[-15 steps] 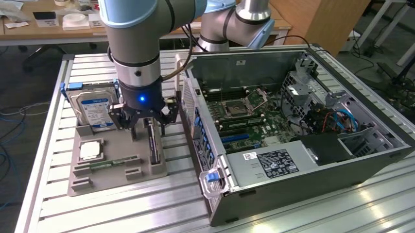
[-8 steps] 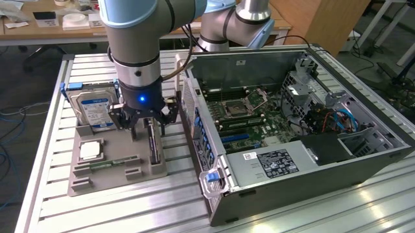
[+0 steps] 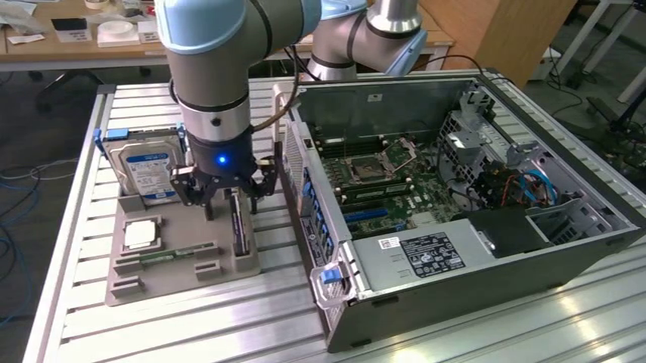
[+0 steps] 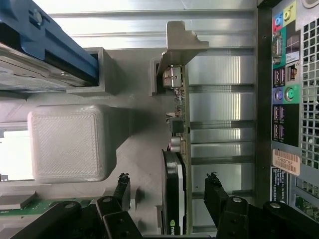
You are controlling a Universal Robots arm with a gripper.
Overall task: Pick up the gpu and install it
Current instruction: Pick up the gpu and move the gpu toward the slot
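The gpu (image 3: 239, 227) stands on edge in a slot of the grey parts holder (image 3: 181, 283), at the exterior view's left of the open computer case (image 3: 454, 197). In the wrist view the gpu (image 4: 178, 149) appears edge-on, with its pale metal bracket (image 4: 179, 42) at the far end. My gripper (image 3: 230, 200) hangs straight above it, open. Its two dark fingers straddle the card, one on each side, with a gap between each pad and the card. In the wrist view the gripper (image 4: 169, 191) has a left finger (image 4: 122, 191) and a right finger (image 4: 214, 191) flanking the card.
The holder also carries a hard drive with a blue-white label (image 3: 147, 170), a processor (image 3: 141, 233) and a green memory stick (image 3: 177, 255). The case's rear port panel (image 4: 286, 99) stands close beside the gpu. The motherboard (image 3: 383, 189) lies exposed inside the case on the slatted aluminium table (image 3: 202, 333).
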